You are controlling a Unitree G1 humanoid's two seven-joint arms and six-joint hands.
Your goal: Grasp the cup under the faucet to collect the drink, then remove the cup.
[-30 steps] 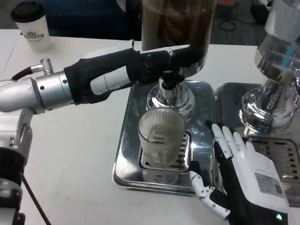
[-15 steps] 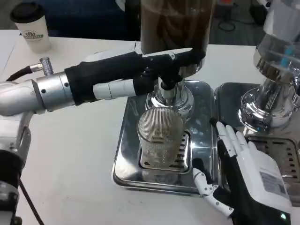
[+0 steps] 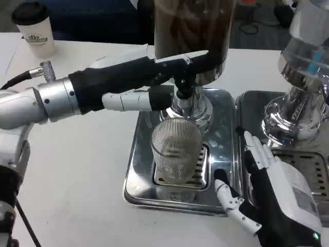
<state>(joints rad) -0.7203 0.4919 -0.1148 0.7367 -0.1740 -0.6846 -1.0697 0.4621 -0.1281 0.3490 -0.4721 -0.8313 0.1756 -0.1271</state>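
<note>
Right hand [image 3: 275,193] lies open beside cup [image 3: 176,149].

You've got a white table [image 3: 87,170]. On it: a steel drip tray [image 3: 134,175] at centre, a second tray [image 3: 247,105] just beside it on the right, and a lidded paper cup [image 3: 35,28] far left.

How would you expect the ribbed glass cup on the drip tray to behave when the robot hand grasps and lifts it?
The ribbed glass cup is clear and rigid, so probably stiff but breakable. It looks empty, so likely light. Its fine ribs may aid grip, though the wet-looking drip tray suggests some slipperiness. The open right robot hand waits beside it.
</note>
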